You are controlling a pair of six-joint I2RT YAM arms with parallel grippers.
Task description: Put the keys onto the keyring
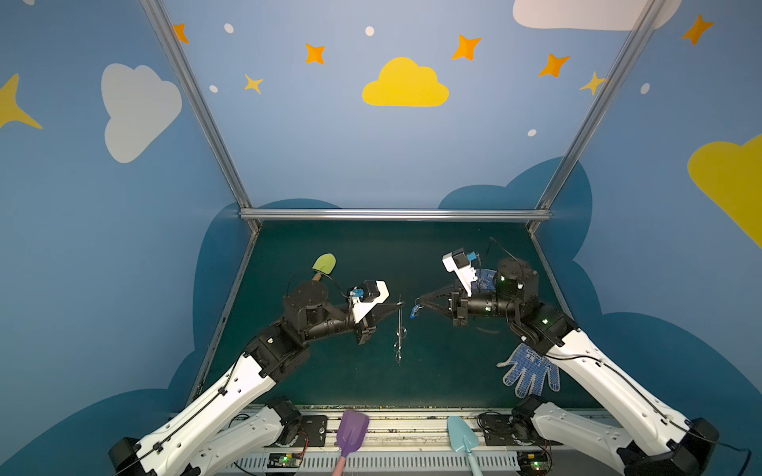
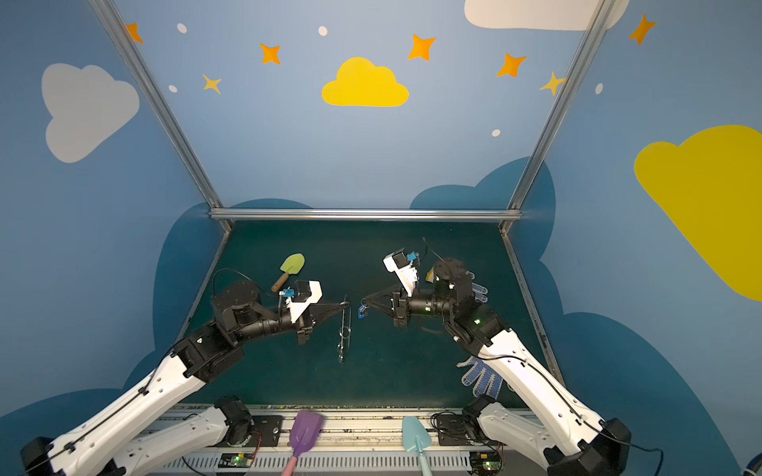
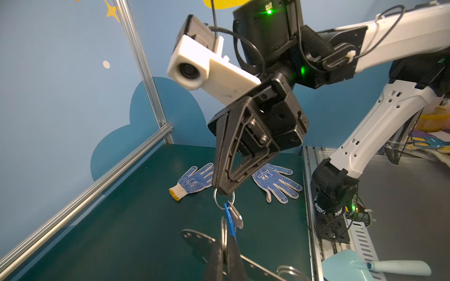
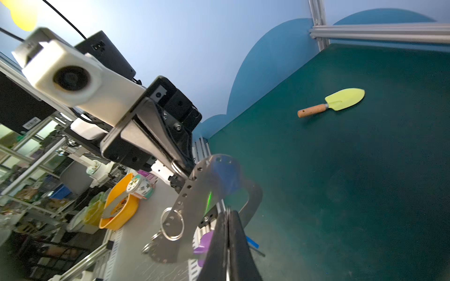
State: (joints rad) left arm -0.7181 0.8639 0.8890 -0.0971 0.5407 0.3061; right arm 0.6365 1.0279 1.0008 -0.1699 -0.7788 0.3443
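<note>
Above mid-surface in both top views: left gripper (image 1: 400, 304), fingers clamped on the keyring (image 1: 399, 329) at its holed edge; plate held edge-on and upright, clear of the green surface (image 1: 350, 383), small rings hanging along it. Facing it, right gripper (image 1: 419, 303), fingers pinched together on the split ring of the keys (image 1: 414, 312); blue tag dangling just beside the plate, a small gap between. Lying apart: green trowel (image 1: 323, 263), dotted glove (image 1: 530, 371); purple scoop (image 1: 352, 432) and pale blue scoop (image 1: 462, 437) at the near rail.
</note>
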